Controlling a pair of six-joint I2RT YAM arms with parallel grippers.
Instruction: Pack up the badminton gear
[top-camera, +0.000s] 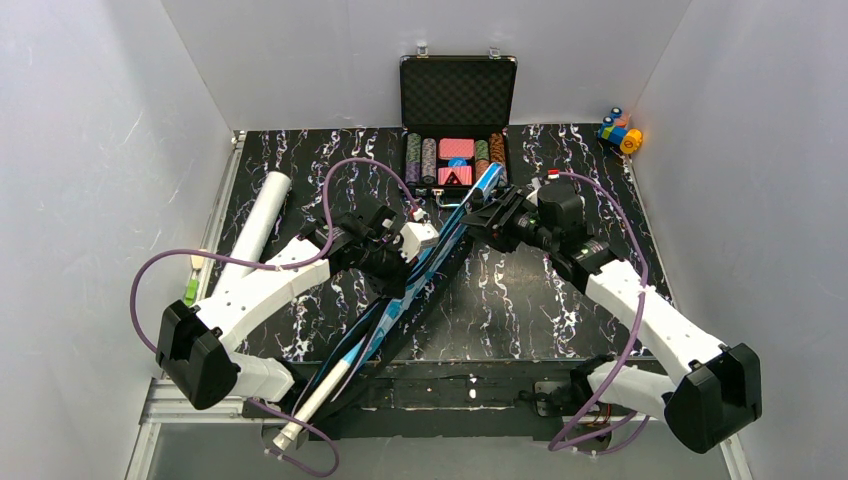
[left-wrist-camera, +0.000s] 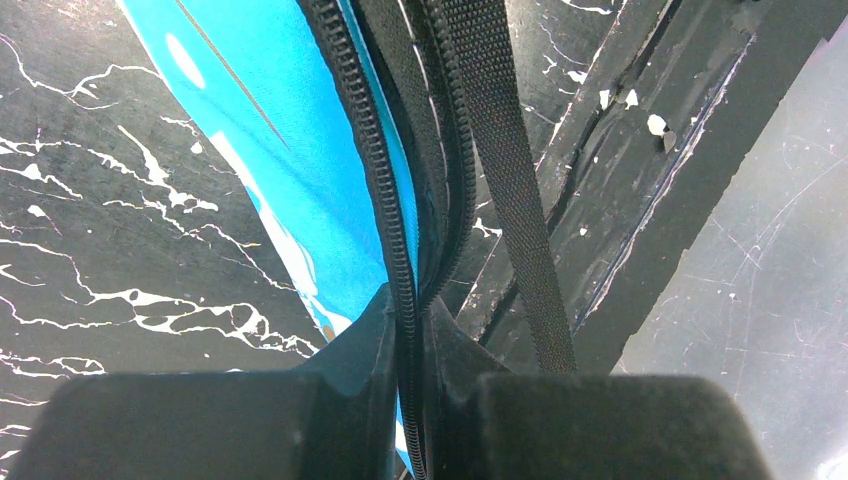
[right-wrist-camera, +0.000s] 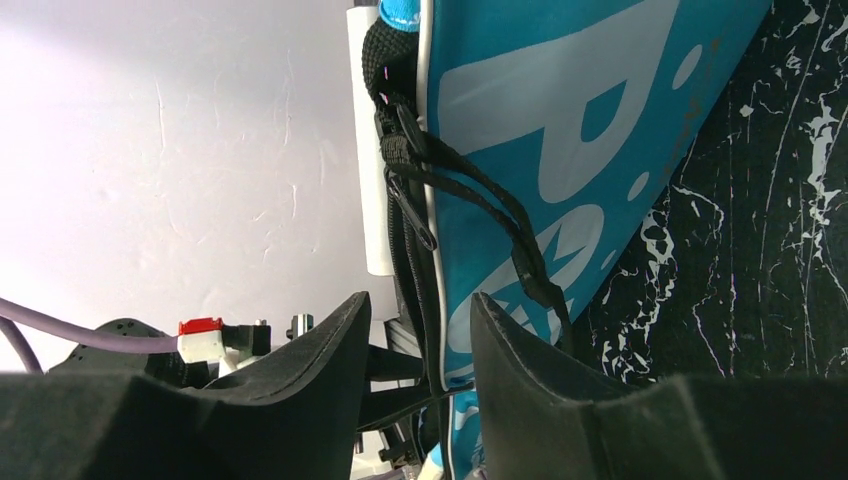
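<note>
The long blue bag (top-camera: 455, 225) lies diagonally across the table, its white lettering close up in the right wrist view (right-wrist-camera: 560, 150). A racket handle (top-camera: 322, 388) sticks out of its narrow near end. My left gripper (top-camera: 415, 255) is shut on the bag's black zipper edge (left-wrist-camera: 385, 200), seen pinched between the fingertips (left-wrist-camera: 408, 315). My right gripper (top-camera: 487, 212) is open near the bag's far end, and the bag's rim runs between its fingers (right-wrist-camera: 420, 300) just below the corded zip pulls (right-wrist-camera: 410, 150). The white tube (top-camera: 260, 215) lies by the left wall, also behind the bag (right-wrist-camera: 366, 150).
An open black case of poker chips (top-camera: 457, 120) stands at the back centre. Small colourful toy blocks (top-camera: 620, 132) sit at the back right. A black strap (left-wrist-camera: 510, 180) trails from the bag toward the table's near edge (left-wrist-camera: 640, 200). White walls enclose three sides.
</note>
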